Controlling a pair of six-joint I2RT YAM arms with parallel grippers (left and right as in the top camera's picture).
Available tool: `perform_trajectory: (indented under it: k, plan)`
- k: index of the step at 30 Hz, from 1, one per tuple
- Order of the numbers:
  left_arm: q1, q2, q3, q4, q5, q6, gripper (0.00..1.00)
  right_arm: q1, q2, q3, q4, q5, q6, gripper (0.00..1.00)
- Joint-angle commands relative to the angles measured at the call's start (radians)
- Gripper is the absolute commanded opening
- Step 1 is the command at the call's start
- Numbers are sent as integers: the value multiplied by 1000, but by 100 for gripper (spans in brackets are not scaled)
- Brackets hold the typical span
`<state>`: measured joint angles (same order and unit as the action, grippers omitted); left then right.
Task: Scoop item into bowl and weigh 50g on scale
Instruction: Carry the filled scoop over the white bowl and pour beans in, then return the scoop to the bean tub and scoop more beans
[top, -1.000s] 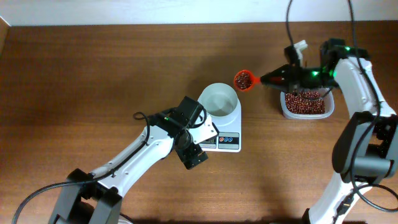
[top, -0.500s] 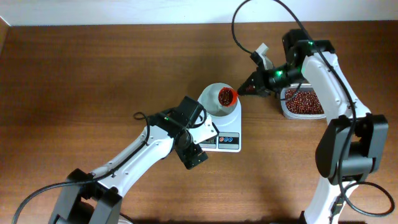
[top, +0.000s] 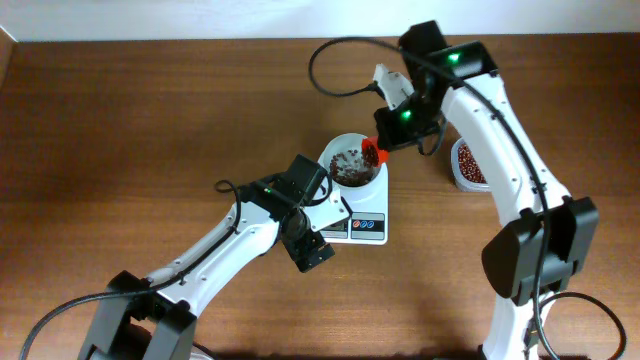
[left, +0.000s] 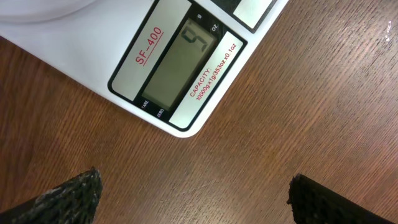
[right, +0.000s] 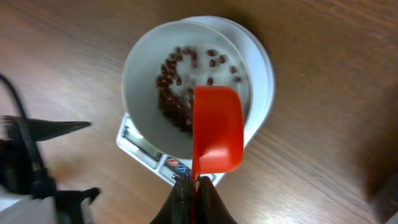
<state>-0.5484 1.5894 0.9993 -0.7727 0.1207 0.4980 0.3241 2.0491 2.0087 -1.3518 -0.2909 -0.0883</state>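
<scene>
Your scale, a flat white plastic slab with rounded corners, sits near the middle of the wood-grain table, a little toward the right edge. The smooth round white bowl stands on top of it. Inside the bowl lie the beans, small, glossy and dark reddish-brown. They form a loose curved patch with a few strays on the bare white floor.

Your right gripper has its jaws pinched on the thin handle of a glossy red plastic scoop. The scoop's rounded cup hangs above the bowl's inside, close to the rim on the side facing the right edge.

A clear plastic tub holding more beans stands nearer the right edge, partly hidden behind that arm.

Your left gripper hovers over bare wood just in front of the scale, jaws spread wide, and its dark, rough-textured fingertips hold nothing. Its camera shows the grey display with one digit lit, but I cannot read it for certain.
</scene>
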Motion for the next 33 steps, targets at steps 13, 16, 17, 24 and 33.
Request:
perform_trajectory:
  k: [13,16,17,24,33]
  plan:
    - [2,-12,-4,2,14,16,99,219,3,72,48,352,-31,4]
    - [2,-12,-4,2,14,16,99,217,3,72,51,352,-31,4]
    - [2,-12,-4,2,14,16,99,217,3,72,50,352,-31,4]
    - [2,-12,-4,2,14,16,99,164,3,80,46,183,18,4]
    - [2,-12,-4,2,14,16,99,-176,3,95,-89,-335,-126,4]
